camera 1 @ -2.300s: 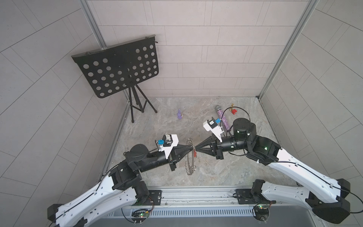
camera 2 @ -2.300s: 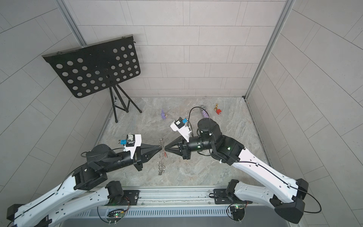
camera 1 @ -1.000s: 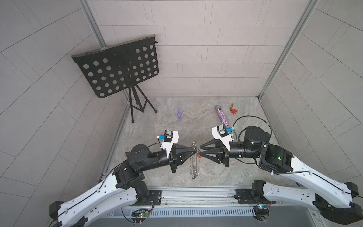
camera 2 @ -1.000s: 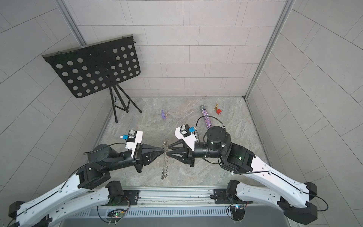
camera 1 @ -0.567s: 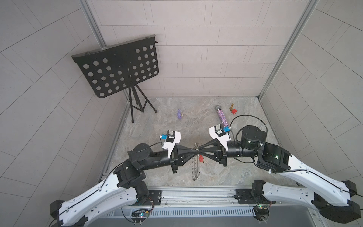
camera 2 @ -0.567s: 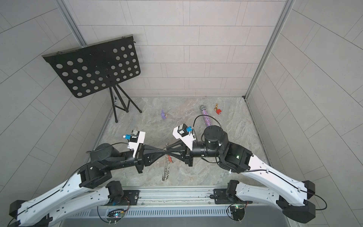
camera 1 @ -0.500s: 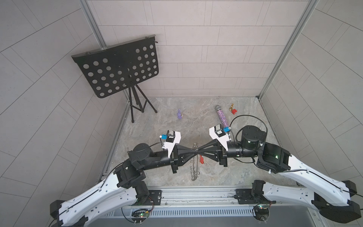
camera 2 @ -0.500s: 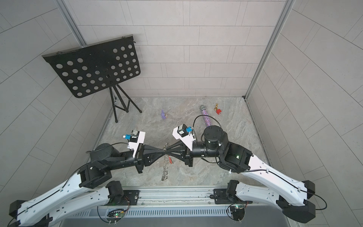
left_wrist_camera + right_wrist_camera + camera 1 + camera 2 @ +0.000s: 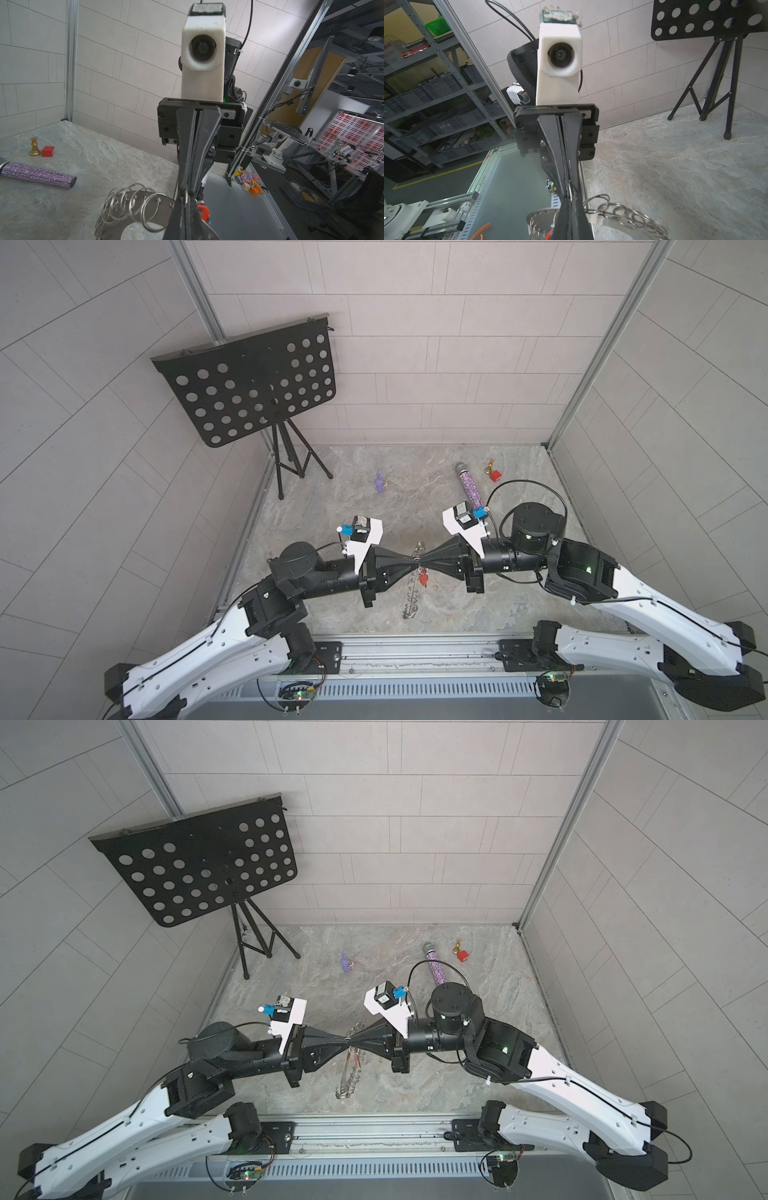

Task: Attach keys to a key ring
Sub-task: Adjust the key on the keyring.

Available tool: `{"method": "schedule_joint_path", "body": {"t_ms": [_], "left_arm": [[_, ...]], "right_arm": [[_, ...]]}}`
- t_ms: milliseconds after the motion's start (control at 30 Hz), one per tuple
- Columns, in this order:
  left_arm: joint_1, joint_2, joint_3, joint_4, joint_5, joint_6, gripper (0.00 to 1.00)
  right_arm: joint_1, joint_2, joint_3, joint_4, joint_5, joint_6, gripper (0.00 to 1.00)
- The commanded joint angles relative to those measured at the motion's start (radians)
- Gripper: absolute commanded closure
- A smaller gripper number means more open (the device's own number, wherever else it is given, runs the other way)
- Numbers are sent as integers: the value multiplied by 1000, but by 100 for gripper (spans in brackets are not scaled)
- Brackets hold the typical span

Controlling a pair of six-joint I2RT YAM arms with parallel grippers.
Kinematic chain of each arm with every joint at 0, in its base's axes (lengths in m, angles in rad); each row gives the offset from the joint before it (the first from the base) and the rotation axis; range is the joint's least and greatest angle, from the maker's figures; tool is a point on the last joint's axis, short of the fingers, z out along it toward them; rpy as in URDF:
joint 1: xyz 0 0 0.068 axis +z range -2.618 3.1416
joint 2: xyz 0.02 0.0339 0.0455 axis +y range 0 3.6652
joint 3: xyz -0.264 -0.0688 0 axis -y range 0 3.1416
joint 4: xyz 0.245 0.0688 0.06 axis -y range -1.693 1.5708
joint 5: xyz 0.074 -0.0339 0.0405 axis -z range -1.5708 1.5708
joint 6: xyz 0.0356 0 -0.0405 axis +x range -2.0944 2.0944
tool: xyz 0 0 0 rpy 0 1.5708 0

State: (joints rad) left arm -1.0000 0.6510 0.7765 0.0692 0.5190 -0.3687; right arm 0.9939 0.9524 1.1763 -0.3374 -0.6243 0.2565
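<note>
Grey tiled walls boxed in a marbled stone bench [image 9: 519, 614]. Above its middle the two arms lay nose to nose along one line from 9 to 3 o'clock. On the 9 o'clock side the left tool [image 9: 412, 569] was fully closed, clamped on the rim of the key ring [image 9: 410, 602]. The ring hung below the tips, edge-on in both top views, its long line running from 12 down to 6 o'clock, square across the arms.

Opposite it, the right tool [image 9: 424, 566] was closed as well. Its tips touched the left ones and pinched a thin wire loop [image 9: 187, 194]; whether that loop was the ring's own or the key's could not be told.

With its red tag, the key [image 9: 423, 578] dangled just beneath the meeting point, toward 5 o'clock. That put it on the right arm's side, nearer the right tool. Threading probably hinged on this: the tag sat beside the disc, not plainly on it, so any slide would need to run along the 9-to-3 line, through the disc's plane.
</note>
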Motion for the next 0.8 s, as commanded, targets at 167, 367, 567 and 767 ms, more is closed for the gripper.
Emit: {"method": "schedule_joint_path", "body": {"t_ms": [167, 367, 567, 767], "left_arm": [[-3, -23, 95, -173, -45, 84, 65], [-3, -23, 167, -376, -64, 201, 64], [-3, 41, 234, -522, -32, 266, 63], [-3, 83, 239, -541, -19, 298, 62]], "right_arm": [[3, 38, 122, -235, 31, -114, 100], [3, 82, 203, -391, 64, -145, 100], [4, 122, 249, -475, 74, -159, 100], [5, 150, 266, -503, 53, -159, 100]]}}
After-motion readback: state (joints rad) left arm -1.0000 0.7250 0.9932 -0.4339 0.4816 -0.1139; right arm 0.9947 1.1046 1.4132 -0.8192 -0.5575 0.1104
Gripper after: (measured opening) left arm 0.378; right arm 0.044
